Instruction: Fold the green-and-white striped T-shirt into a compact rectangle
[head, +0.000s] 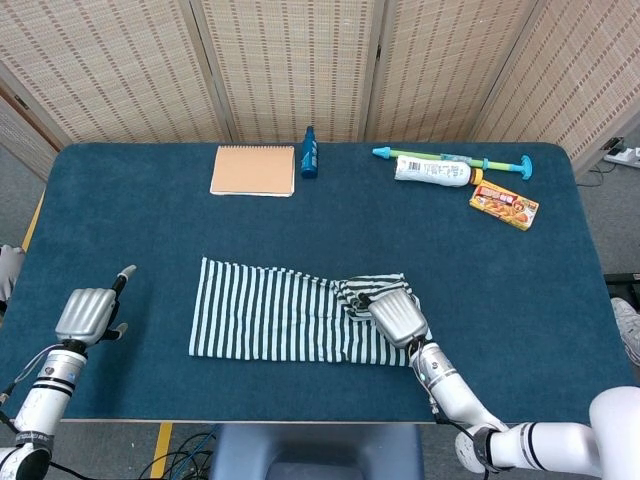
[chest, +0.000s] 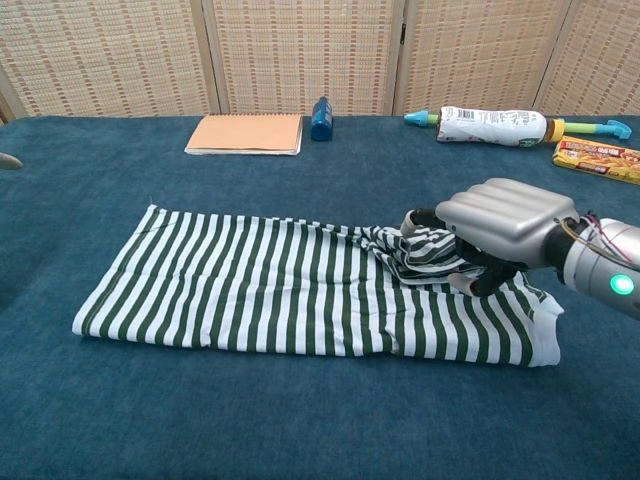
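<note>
My right hand (chest: 497, 222) has its fingers curled down around a bunched fold of the green-and-white striped T-shirt (head: 290, 312), gripping the cloth near the shirt's right end. The gathered fabric sits just under the palm, and in the chest view the pale fingertips (chest: 487, 280) press into the stripes. The shirt lies as a long flat band on the blue table (head: 150, 230), toward the near edge, with only that right end rumpled.

My left hand (head: 88, 313) rests at the near left of the table, well apart from the shirt. From above I see mostly its back, so I cannot tell how its fingers lie; two digits stick out, spread apart.

Along the far edge lie a notebook (head: 253, 170), a small blue bottle (head: 310, 153), a white tube (head: 432, 170) and a yellow box (head: 504, 206).
</note>
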